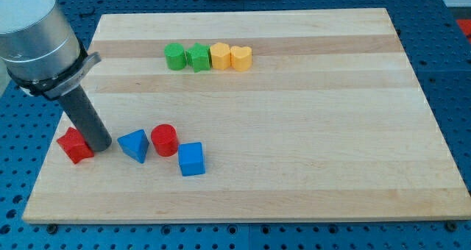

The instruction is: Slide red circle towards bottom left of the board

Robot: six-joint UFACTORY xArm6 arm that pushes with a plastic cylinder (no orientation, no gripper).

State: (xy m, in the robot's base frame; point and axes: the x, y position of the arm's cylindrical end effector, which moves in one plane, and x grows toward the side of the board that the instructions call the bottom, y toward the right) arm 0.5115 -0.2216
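The red circle [165,140] stands on the wooden board [294,132] at the lower left. A blue triangle [135,145] lies just to its left and a blue cube [191,159] just to its lower right, both close to it. My tip [100,145] rests on the board between the blue triangle and a red star-like block [75,145], touching or almost touching the red block. The tip is about two block widths left of the red circle.
A row of four blocks sits near the view's top: green circle [174,56], green star [198,57], yellow hexagon-like block [220,56], yellow heart [241,56]. The board's left edge [55,143] is close to the red star.
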